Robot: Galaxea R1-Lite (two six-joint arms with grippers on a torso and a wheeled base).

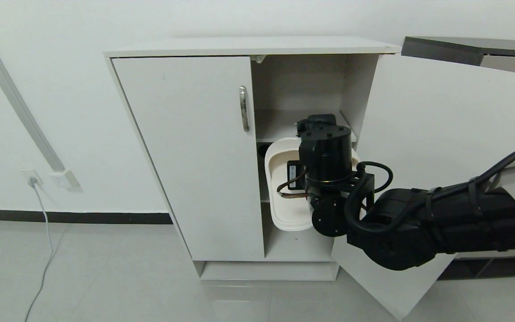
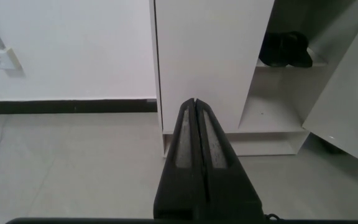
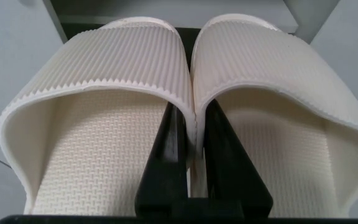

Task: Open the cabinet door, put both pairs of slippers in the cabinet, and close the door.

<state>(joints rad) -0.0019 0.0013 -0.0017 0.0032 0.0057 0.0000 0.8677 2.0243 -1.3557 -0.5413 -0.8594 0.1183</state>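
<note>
White cabinet (image 1: 186, 156) on grey tiled floor (image 1: 105, 277), dark slippers (image 2: 284, 50) on an inner shelf (image 2: 291, 67)

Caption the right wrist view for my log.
Right gripper pinches the cream slippers together by their inner strap edges.

i face a white wall (image 1: 61, 80) at upper left, a black baseboard (image 1: 83, 218) along its foot; a socket's (image 1: 31, 178) grey cable (image 1: 51, 252) trails onto the pale tiled floor (image 1: 119, 286), lower left.
</note>
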